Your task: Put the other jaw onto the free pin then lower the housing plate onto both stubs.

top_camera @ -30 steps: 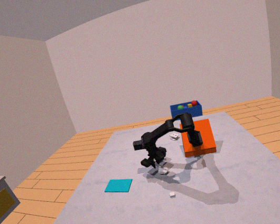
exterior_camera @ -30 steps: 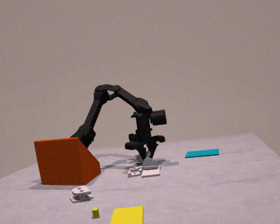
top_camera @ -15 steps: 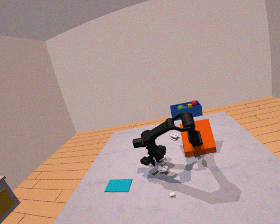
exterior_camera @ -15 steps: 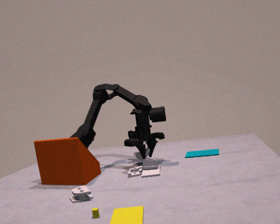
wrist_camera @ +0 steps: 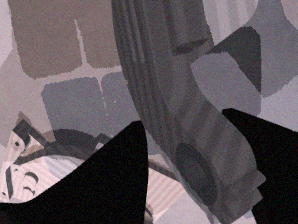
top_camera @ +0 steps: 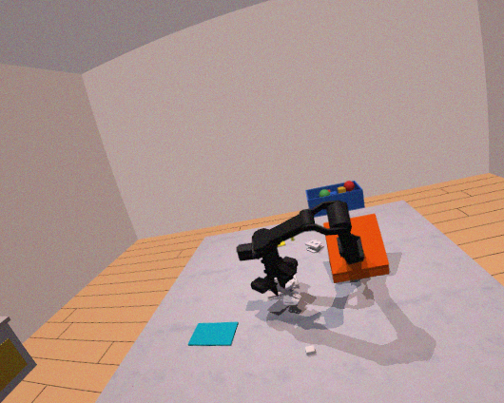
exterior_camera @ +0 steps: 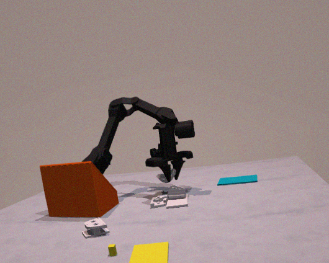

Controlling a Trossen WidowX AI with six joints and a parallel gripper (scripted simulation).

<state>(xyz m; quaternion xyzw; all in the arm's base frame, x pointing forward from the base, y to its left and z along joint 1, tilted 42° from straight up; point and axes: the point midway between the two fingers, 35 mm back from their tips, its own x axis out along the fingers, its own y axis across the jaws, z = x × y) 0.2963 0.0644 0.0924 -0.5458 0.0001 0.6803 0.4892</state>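
My gripper (top_camera: 280,292) (exterior_camera: 172,179) (wrist_camera: 184,125) points down and is shut on a grey jaw with a round dark recess. The held jaw (wrist_camera: 220,137) runs steeply across the wrist view; in the exterior view it hangs at the fingertips, above and behind the white base (exterior_camera: 177,203) (wrist_camera: 162,187). A small white part with raised details (exterior_camera: 157,201) (wrist_camera: 50,172) lies beside the base. I cannot tell the seated jaw from the pins there. A white plate with two dark holes (exterior_camera: 95,222) (top_camera: 314,244) rests tilted on a white stand, away from the base.
An orange wedge block (top_camera: 359,242) (exterior_camera: 70,190) stands near the arm. A cyan mat (top_camera: 213,334) (exterior_camera: 238,180), a yellow mat (exterior_camera: 151,252), a small yellow block (exterior_camera: 112,250) and a small white block (top_camera: 310,350) lie on the table. A blue bin (top_camera: 338,203) holds coloured objects.
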